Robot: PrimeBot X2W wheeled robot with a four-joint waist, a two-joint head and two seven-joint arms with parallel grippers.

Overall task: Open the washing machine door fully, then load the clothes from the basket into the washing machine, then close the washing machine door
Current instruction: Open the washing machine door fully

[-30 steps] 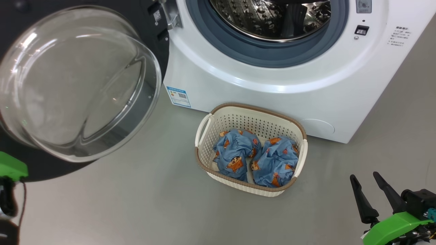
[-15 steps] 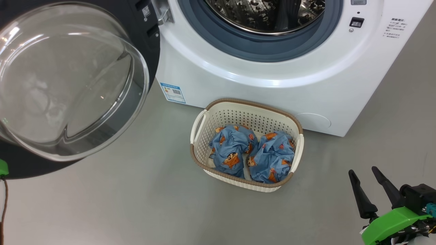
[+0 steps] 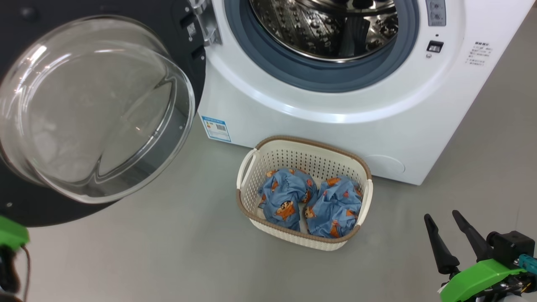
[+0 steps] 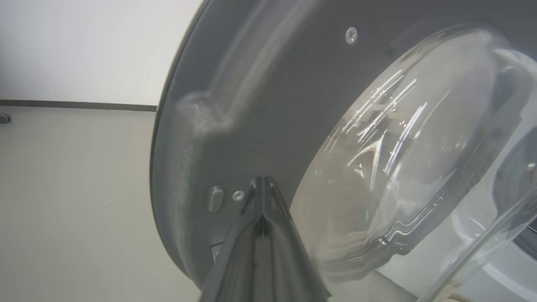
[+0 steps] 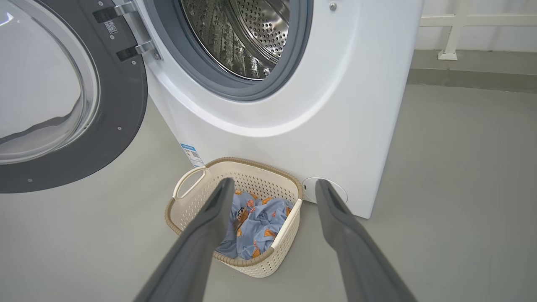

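Note:
The washing machine (image 3: 335,126) stands with its steel drum (image 3: 327,25) exposed. The washing machine door (image 3: 92,113) hangs swung out to the left, its glass bowl facing me; it also appears in the right wrist view (image 5: 121,105). On the floor against the washer's front sits the basket (image 3: 304,144), holding two bundles of clothes (image 3: 283,199) (image 3: 333,205). My right gripper (image 3: 441,216) is open and empty, low at the right, well clear of the basket (image 5: 188,195). My left gripper (image 4: 262,182) is shut, with its tips close to the door's grey inner rim (image 4: 260,105).
Grey floor spreads in front of and to the right of the washer. A blue label (image 3: 216,128) and a round cover (image 3: 386,165) mark the washer's lower front. A white rail (image 5: 453,37) stands by the far wall. The open door overhangs the floor on the left.
The head camera has shifted slightly, so the whole picture has slid. Door, basket and clothes keep their places. The right gripper stays open at the lower right.

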